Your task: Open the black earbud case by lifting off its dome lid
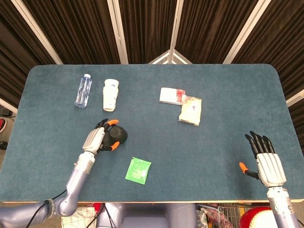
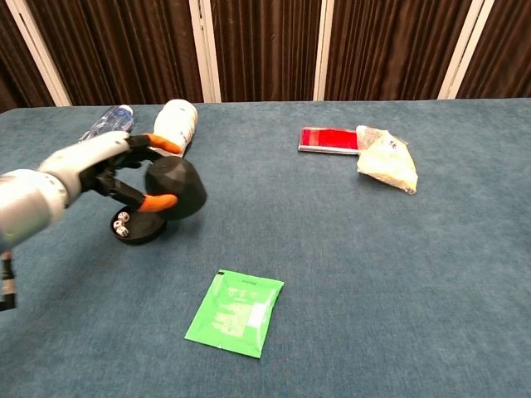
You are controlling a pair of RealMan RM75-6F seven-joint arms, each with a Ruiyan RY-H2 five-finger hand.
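Table (image 1: 223, 85): fills mid-frame in the head view.
Upper left: plastic water bottle (image 1: 83, 90), lying; paper cup (image 1: 110, 94) just right of it, on its side.
Left of centre: left hand (image 1: 96, 138) holding dome lid (image 1: 117, 136), raised above case base (image 2: 131, 227).
Lower centre: flat sachet (image 1: 138, 170).
Upper centre: flat packet (image 1: 171, 95), with crumpled bag (image 1: 191, 110) touching its right end.
Lower right: right hand (image 1: 268, 164), apart from all items.
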